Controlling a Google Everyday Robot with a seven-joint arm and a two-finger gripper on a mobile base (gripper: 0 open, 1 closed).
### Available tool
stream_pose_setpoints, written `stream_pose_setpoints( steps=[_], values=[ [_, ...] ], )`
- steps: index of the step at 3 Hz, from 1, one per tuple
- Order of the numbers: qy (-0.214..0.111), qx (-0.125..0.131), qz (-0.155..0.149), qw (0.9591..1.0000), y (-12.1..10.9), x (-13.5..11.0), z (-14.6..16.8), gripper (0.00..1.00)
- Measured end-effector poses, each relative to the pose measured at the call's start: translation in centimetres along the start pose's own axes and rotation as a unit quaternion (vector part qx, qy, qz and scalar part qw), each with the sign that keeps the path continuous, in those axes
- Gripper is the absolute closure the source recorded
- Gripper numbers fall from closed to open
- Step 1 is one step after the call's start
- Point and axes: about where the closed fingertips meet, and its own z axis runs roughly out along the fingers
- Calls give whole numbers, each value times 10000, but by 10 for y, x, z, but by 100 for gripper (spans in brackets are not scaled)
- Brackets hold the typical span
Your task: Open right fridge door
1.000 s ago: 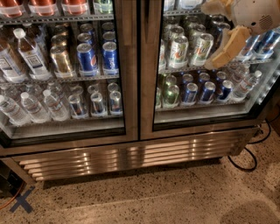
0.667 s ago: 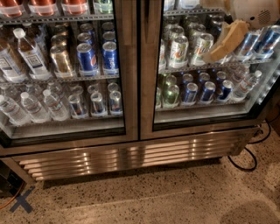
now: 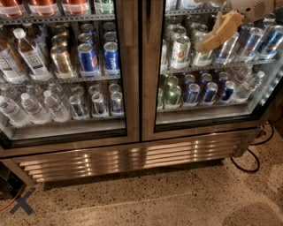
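The right door [image 3: 149, 88] stands upright, its long axis vertical and its glass facing the camera. It fills the right half of the fridge and looks shut, its steel frame lying flush beside the frame of the left door [image 3: 130, 66] at the centre seam. Through its pane show shelves of cans [image 3: 191, 92] and, at the far right, a water bottle [image 3: 247, 84]. The claw [image 3: 208, 42] hangs at the upper right of the view, in front of this door's glass at the level of the upper can shelf. It slants down and to the left from the pale arm [image 3: 256, 6] at the top edge. The claw is wide open. It holds nothing that I can see, and whether it touches the glass is unclear. Below the doors runs a steel grille [image 3: 132, 161], and a black cable [image 3: 247, 163] lies on the speckled floor [image 3: 154, 198] at the right.
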Motion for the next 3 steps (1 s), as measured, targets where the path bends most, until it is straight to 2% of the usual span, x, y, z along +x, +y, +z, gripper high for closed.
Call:
stream_pose_setpoints(
  steps=[2, 3],
  values=[
    [-251, -132, -116, 9995, -12, -14, 12, 22],
    [-324, -240, -162, 9991, -14, -19, 19, 18]
  ],
)
